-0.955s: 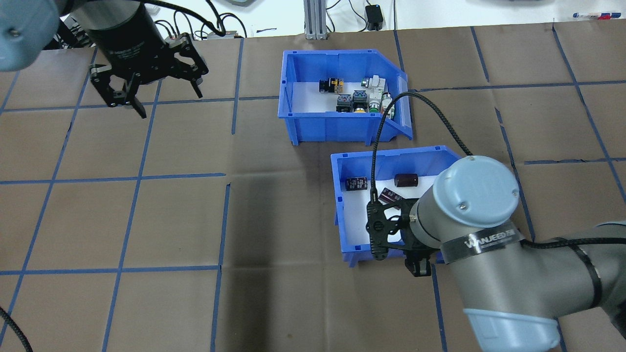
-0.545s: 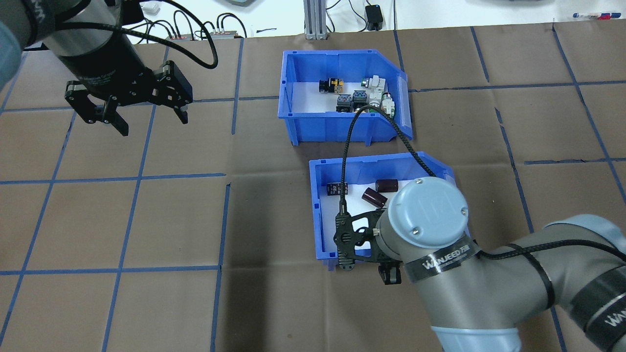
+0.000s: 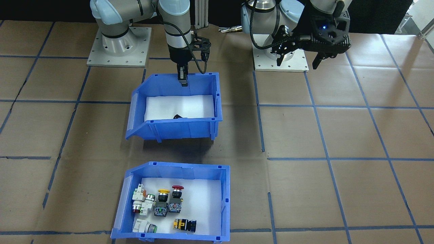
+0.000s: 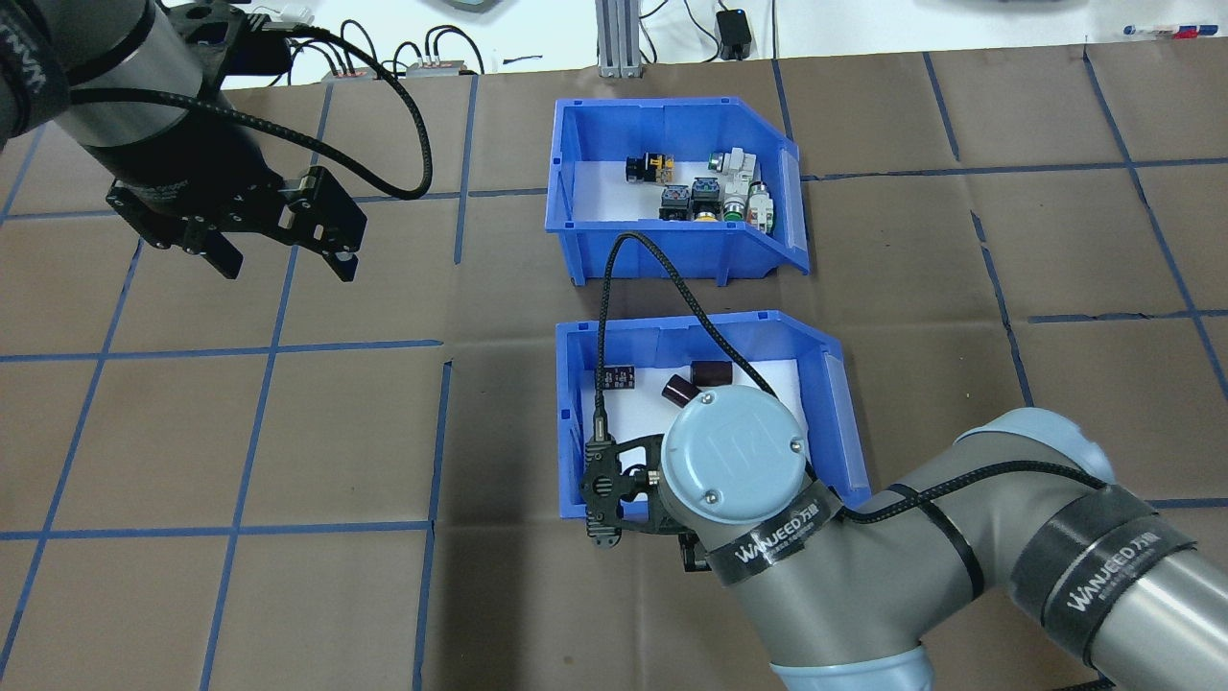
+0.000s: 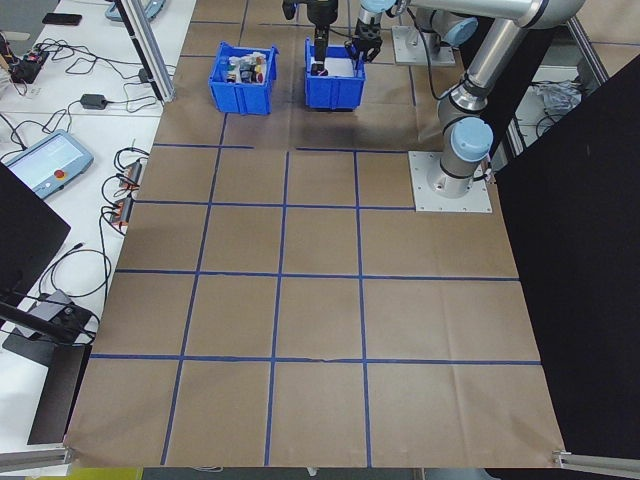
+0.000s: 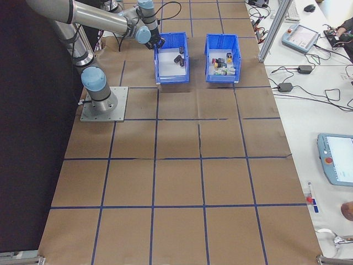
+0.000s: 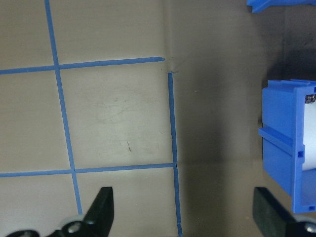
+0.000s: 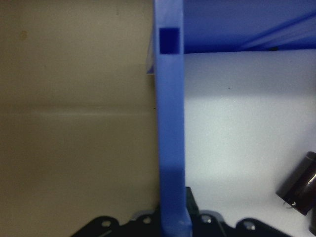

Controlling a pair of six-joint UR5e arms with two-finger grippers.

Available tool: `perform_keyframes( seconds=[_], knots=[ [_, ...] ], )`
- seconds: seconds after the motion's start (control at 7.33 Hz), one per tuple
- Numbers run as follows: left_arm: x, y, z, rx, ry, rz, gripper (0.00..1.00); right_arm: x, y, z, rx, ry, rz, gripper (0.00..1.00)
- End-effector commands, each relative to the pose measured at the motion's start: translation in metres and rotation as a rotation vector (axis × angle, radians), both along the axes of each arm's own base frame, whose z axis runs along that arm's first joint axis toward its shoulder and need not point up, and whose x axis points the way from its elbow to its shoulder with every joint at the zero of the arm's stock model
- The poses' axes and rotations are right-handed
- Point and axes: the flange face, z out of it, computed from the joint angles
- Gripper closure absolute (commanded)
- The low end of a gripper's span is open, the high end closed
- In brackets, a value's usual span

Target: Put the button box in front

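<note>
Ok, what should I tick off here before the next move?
1. Right gripper shut on the cylinder bin wall: ok, the wrist view shows the wall between the fingers.
2. Left gripper open and clear of both bins: ok.
3. Button box upright, buttons inside: ok.
4. Button box on the robot's side of the cylinder bin: not ok, it is the farther one.
5. Cylinders inside their bin: ok.
6. Right arm's cable clear of the button box: cannot tell.
</note>
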Motion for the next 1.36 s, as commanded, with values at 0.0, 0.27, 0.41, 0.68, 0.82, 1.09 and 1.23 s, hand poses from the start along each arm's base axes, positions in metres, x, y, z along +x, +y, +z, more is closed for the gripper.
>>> perform_keyframes(
  seconds=[0.0, 0.27, 0.41, 0.68, 0.82, 1.09, 1.23],
  knots=[
    [0.002, -0.001, 0.001, -0.009, 0.001, 0.000, 0.00, 0.002, 0.000, -0.004, 0.014, -0.003, -0.050, 0.97],
    [0.003, -0.012, 0.005, -0.079, -0.004, 0.000, 0.00, 0.003, 0.000, -0.011, 0.032, 0.003, -0.052, 0.33],
    [0.003, -0.010, 0.007, -0.082, -0.005, 0.000, 0.00, 0.002, -0.002, -0.011, 0.033, 0.005, -0.055, 0.00],
    [0.003, -0.009, 0.006, -0.067, -0.006, 0.001, 0.00, 0.005, -0.009, 0.009, -0.002, -0.009, -0.051, 0.00],
    [0.002, -0.011, 0.006, -0.066, -0.006, 0.000, 0.00, 0.008, -0.017, 0.021, -0.022, -0.018, -0.049, 0.00],
    [0.002, -0.010, 0.007, -0.063, -0.005, 0.010, 0.00, -0.003, -0.024, 0.053, -0.015, -0.013, -0.088, 0.00],
    [0.002, -0.009, 0.004, -0.058, -0.005, 0.010, 0.00, -0.023, -0.048, 0.079, -0.024, -0.021, -0.172, 0.00]
  ],
)
